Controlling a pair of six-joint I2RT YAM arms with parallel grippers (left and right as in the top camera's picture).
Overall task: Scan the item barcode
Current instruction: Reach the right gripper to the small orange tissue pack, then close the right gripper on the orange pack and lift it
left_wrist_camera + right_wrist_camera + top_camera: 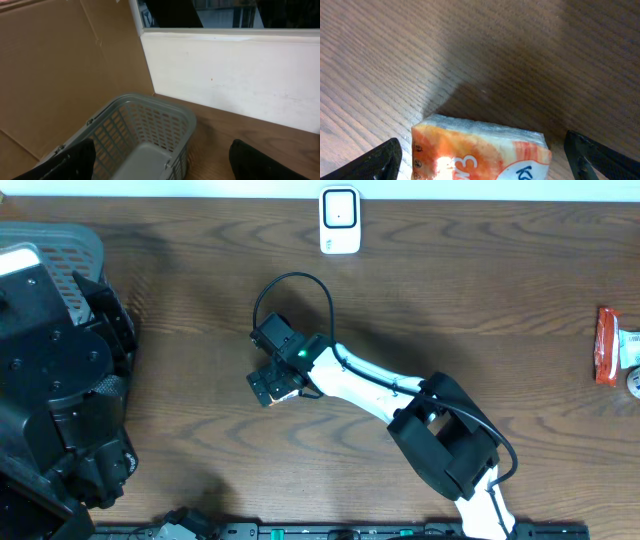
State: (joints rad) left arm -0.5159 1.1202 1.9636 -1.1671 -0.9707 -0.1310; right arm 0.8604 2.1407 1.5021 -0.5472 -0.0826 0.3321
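The item is an orange-and-white plastic-wrapped packet [480, 150] lying flat on the wooden table. My right gripper [482, 162] is open, one black finger on each side of the packet, with gaps between both fingers and it. In the overhead view the right gripper [275, 383] hovers at mid-table and hides nearly all of the packet. A small white scanner [340, 220] stands at the table's far edge, well beyond the gripper. My left gripper [162, 161] is open and holds nothing, above a grey basket [150, 107].
The grey basket [75, 250] sits at the far left, partly under the bulky black left arm [60, 380]. A red packet [606, 345] and a white item [630, 350] lie at the right edge. Brown cardboard [50, 75] and a white wall board [240, 75] stand behind the basket.
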